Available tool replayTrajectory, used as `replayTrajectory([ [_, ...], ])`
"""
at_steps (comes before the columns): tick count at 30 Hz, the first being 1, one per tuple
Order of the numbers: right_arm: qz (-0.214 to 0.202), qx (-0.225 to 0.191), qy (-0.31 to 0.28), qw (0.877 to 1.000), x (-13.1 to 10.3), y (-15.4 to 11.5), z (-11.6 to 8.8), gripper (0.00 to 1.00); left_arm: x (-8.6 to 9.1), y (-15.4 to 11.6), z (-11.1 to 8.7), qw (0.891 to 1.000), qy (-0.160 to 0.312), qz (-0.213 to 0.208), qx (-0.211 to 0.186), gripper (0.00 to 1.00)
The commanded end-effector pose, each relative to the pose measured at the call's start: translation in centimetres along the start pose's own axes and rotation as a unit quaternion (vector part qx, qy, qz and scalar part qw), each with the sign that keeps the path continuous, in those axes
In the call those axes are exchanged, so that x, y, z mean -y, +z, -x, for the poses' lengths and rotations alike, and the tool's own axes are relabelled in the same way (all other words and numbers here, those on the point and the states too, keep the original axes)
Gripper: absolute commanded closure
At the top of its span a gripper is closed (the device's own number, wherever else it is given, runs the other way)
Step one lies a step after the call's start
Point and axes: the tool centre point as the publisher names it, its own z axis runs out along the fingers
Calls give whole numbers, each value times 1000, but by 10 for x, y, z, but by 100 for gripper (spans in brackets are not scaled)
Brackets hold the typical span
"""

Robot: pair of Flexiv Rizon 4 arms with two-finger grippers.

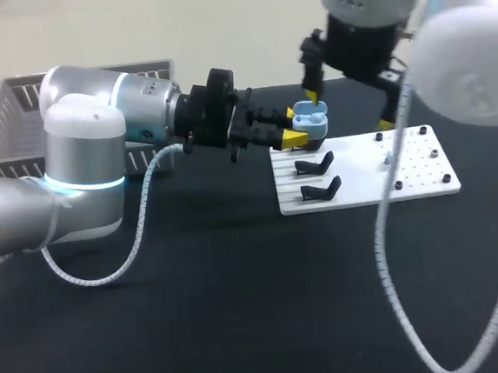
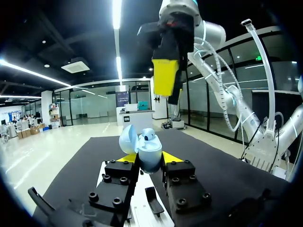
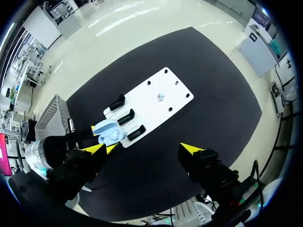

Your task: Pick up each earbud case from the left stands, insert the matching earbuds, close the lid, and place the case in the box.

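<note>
Left arm (image 1: 89,148) is blocking half the basket (image 1: 7,112). Left pincer (image 1: 296,126) and its case (image 1: 310,122) hide the white board's (image 1: 362,181) far corner from overhead. That speck (image 3: 161,96) on the board is too small to tell.

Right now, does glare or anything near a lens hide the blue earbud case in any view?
No. Head view: the pale shell of the right arm fills the upper right corner, clear of the earbud case. Left wrist view: ceiling lights glare overhead, the case in the left gripper is evenly lit. Right wrist view: no glare on it; it stands out against the white board.
</note>
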Motion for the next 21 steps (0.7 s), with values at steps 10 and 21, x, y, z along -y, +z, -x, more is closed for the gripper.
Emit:
replayTrajectory([
  [10,44,7,-37,998,40,28,41,11,0,0,0,1000,1,1,0,100],
  [21,29,-12,-69,997,53,70,53,12,0,0,0,1000,1,1,0,100],
])
